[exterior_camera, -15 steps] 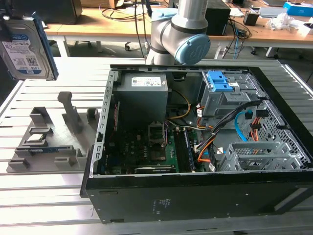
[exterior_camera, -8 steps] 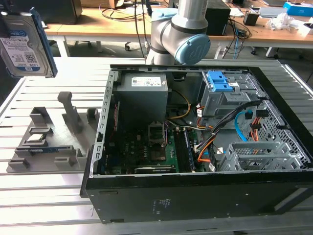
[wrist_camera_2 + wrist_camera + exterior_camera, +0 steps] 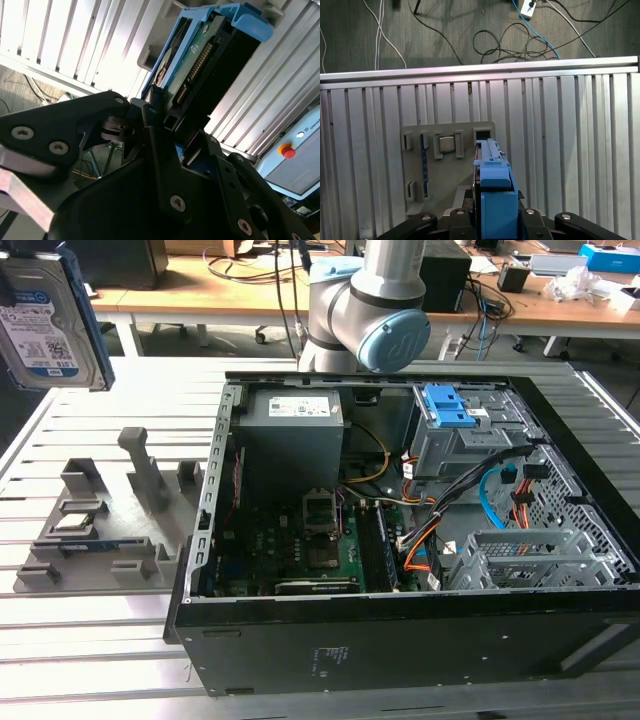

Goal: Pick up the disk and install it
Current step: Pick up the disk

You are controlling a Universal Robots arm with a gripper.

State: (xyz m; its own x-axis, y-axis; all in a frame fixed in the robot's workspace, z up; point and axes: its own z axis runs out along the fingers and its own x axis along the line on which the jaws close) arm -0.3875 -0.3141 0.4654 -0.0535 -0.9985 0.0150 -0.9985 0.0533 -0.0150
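1. Gripper [image 3: 172, 125]: jaws closed tight on the disk [image 3: 200, 65], gripping it at 1 end. In the second wrist view the connector edge and circuit-board side face the cam.
2. Disk is up in the air, clear of the table. In the exterior view it hangs at the far upper corner on the exterior view's left [image 3: 40, 325], label side showing, blue rails along the edges.
3. In the first wrist view the disk [image 3: 495, 195] is seen edge-on, blue caddy end toward the cam, w/ the grey fixture tray [image 3: 445, 180] below it on the slatted table [image 3: 570, 150].
4. The tray holds a small square chip [image 3: 447, 143] in 1 slot.
5. The open PC case [image 3: 400, 640] lies beside the tray, on the exterior view's right. Its blue-fronted drive cage [image 3: 450, 430] sits near the back, well apart from the disk.
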